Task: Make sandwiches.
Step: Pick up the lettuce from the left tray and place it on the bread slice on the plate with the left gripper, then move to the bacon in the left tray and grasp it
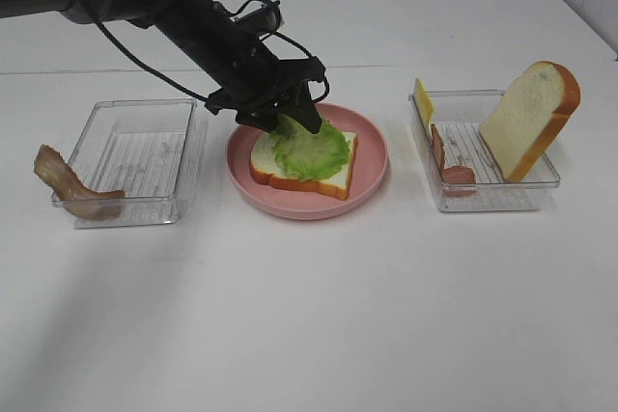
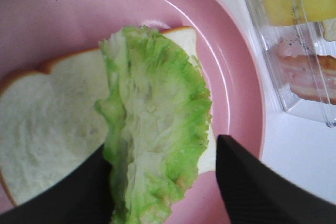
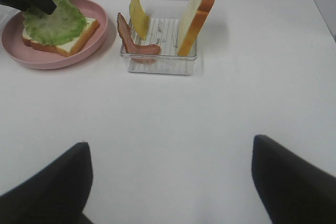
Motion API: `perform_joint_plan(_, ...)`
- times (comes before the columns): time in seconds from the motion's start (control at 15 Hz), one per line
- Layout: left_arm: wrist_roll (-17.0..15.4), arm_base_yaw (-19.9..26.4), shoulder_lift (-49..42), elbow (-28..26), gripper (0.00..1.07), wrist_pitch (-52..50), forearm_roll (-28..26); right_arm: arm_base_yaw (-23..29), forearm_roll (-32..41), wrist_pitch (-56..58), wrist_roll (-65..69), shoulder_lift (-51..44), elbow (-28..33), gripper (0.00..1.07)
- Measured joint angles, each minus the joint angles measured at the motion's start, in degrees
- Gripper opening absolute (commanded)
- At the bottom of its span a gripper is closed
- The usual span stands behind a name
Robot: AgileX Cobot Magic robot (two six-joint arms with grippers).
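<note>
On the pink plate [image 1: 375, 153] the sandwich is one white bread slice [image 1: 333, 178] with orange-brown crust and a ruffled green lettuce leaf [image 1: 311, 150] on top. My left gripper [image 1: 294, 123] hovers over the back edge of the leaf. In the left wrist view its fingers [image 2: 252, 182] stand apart around the lettuce [image 2: 157, 114], which touches one finger and is clear of the other. My right gripper [image 3: 170, 182] is open over bare table, with nothing between its fingers, well in front of the right tray [image 3: 157, 64].
The clear right tray [image 1: 488, 198] holds an upright bread slice [image 1: 529, 118], a yellow cheese slice [image 1: 423, 101] and a bacon strip [image 1: 450, 169]. The clear left tray [image 1: 135, 156] has a bacon strip [image 1: 72, 185] draped over its front left corner.
</note>
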Motion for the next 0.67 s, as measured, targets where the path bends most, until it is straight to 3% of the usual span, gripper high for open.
perform_joint_plan(0.13, 0.0, 0.0, 0.0, 0.0, 0.82, 0.0, 1.4, 0.0, 0.0, 0.0, 0.0, 0.0, 0.0, 0.78)
perform_joint_plan(0.33, -1.4, 0.0, -1.5, 0.0, 0.83, 0.1, 7.4, 0.0, 0.0, 0.0, 0.0, 0.0, 0.0, 0.78)
perform_joint_plan(0.67, -9.3, 0.1, -9.6, -0.9, 0.82, 3.6, 24.1, 0.0, 0.0, 0.0, 0.0, 0.0, 0.0, 0.78)
